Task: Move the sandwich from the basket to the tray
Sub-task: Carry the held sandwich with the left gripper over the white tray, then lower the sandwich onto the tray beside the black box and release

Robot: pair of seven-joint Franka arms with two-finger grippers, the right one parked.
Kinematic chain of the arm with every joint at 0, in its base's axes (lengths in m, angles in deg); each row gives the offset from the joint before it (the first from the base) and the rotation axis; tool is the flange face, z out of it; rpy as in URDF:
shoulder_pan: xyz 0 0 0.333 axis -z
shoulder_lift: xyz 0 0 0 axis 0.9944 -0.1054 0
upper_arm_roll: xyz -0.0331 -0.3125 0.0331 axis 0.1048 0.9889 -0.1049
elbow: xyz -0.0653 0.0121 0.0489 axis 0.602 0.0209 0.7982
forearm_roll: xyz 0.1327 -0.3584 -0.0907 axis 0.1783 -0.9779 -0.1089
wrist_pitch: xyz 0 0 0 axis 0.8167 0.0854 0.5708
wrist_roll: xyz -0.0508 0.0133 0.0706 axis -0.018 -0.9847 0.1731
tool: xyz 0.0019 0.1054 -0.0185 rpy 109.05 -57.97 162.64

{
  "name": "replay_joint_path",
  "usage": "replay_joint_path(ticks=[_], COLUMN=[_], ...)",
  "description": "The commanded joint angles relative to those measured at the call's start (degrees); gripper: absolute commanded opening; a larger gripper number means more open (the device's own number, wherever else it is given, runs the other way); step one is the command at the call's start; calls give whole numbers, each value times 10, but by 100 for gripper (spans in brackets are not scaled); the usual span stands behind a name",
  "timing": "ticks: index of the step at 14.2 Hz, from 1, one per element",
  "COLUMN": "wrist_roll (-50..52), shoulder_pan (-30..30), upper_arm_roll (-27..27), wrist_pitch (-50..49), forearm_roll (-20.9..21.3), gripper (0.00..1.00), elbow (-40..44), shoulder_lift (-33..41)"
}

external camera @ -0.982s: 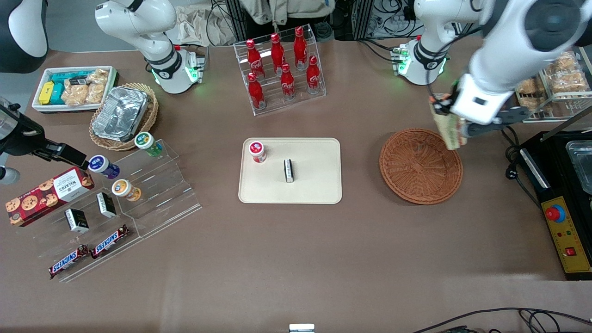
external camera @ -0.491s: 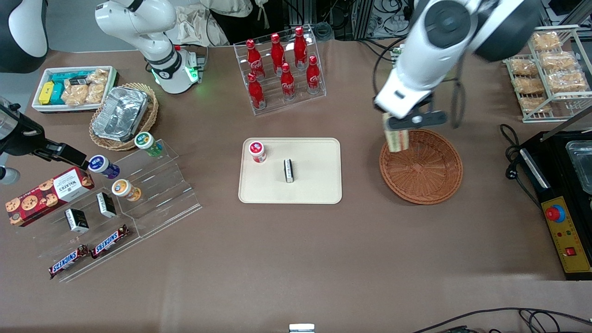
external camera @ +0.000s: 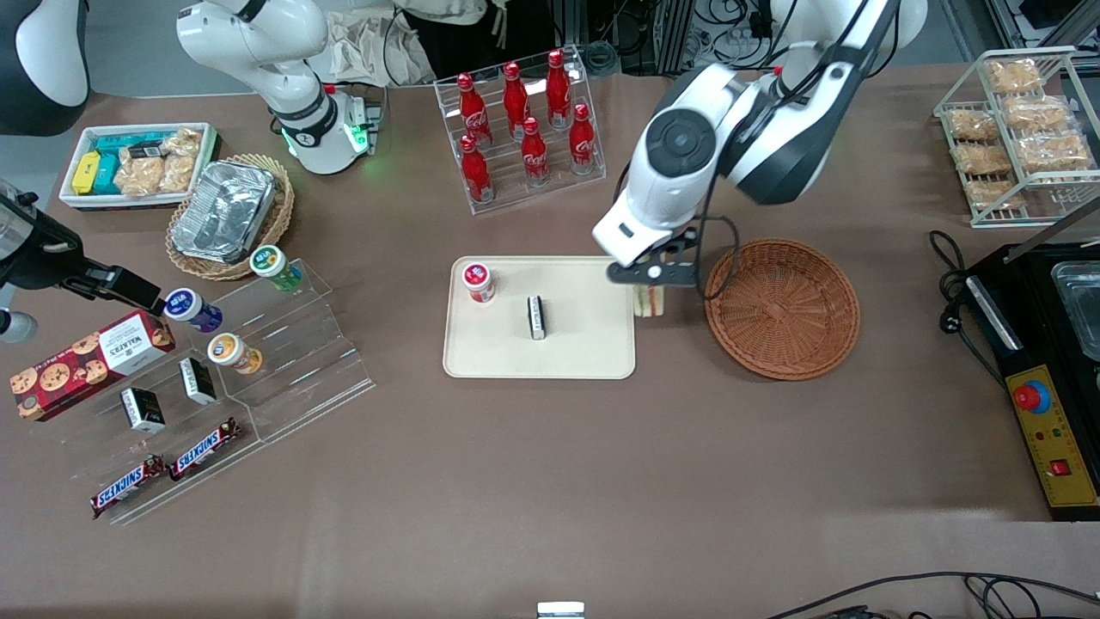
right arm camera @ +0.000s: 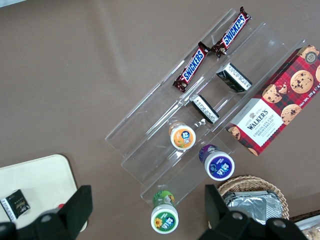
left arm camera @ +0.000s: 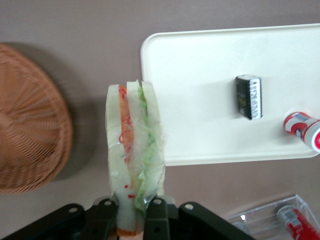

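My left gripper (external camera: 650, 284) is shut on the sandwich (external camera: 650, 301), a clear-wrapped white wedge with red, orange and green layers, and holds it in the air between the tray (external camera: 593, 361) and the reddish-brown basket (external camera: 782, 308), just off the tray's edge. In the left wrist view the sandwich (left arm camera: 134, 150) stands up from between the black fingers (left arm camera: 156, 220), over bare table beside the tray's corner (left arm camera: 190, 100), with the basket (left arm camera: 30, 135) off to the side. The basket holds nothing. The tray carries a red-capped cup (external camera: 478, 281) and a small black packet (external camera: 536, 316).
A rack of red cola bottles (external camera: 520, 129) stands farther from the front camera than the tray. A wire rack of bagged pastries (external camera: 1023, 129) and a black control box (external camera: 1044, 387) sit at the working arm's end. Acrylic steps with snacks (external camera: 215, 361) lie toward the parked arm's end.
My left gripper has carried the sandwich from over the basket's rim toward the tray, and now hangs between basket and tray. Nothing else has moved.
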State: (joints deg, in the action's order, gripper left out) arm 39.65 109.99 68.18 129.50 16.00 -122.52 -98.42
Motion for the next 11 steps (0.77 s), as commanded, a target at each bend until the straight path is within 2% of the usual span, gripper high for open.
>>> replay_joint_path(ticks=[1, 6, 10, 11], wrist_roll=[39, 73, 71, 72], shoulder_pan=[30, 49, 49, 49], upper_arm_roll=[-8, -9, -11, -11], wrist_pitch=[72, 154, 187, 187], forearm_roll=[5, 45, 48, 48], gripper=[0, 0, 0, 6], elbow=[0, 0, -1, -1], shoulder_lift=[-50, -117, -149, -150])
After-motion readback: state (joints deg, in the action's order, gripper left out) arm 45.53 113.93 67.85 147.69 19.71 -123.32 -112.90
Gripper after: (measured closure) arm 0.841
